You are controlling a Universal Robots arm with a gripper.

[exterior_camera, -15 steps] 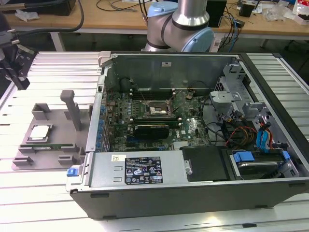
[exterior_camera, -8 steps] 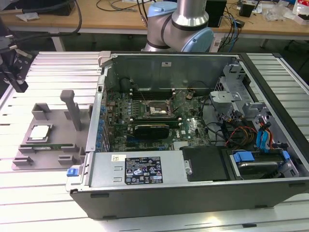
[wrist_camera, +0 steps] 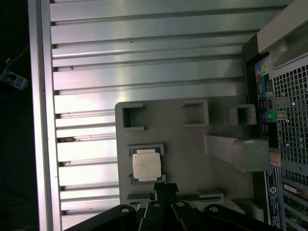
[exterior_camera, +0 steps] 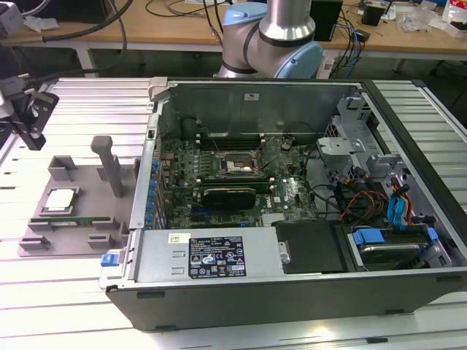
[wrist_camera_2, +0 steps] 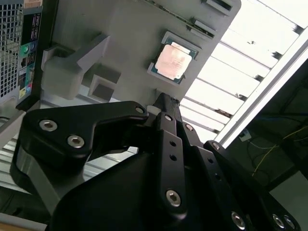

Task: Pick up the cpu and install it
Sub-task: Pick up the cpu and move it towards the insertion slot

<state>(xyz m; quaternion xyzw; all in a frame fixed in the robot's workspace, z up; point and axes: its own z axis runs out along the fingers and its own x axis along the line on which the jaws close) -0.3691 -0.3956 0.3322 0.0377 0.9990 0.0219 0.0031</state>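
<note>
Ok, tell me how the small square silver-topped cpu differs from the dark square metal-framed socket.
Place: the small square silver-topped cpu lies on the grey holder plate outside the open computer case, at the exterior view's left. The dark square metal-framed socket sits on the green motherboard inside that case.
Look: the cpu's top is pale and shiny, while the socket's middle is dark.
Shared: both are roughly square and lie flat, facing up.

The black label (exterior_camera: 217, 257) on the computer case (exterior_camera: 255, 306) bears unreadable print.
</note>
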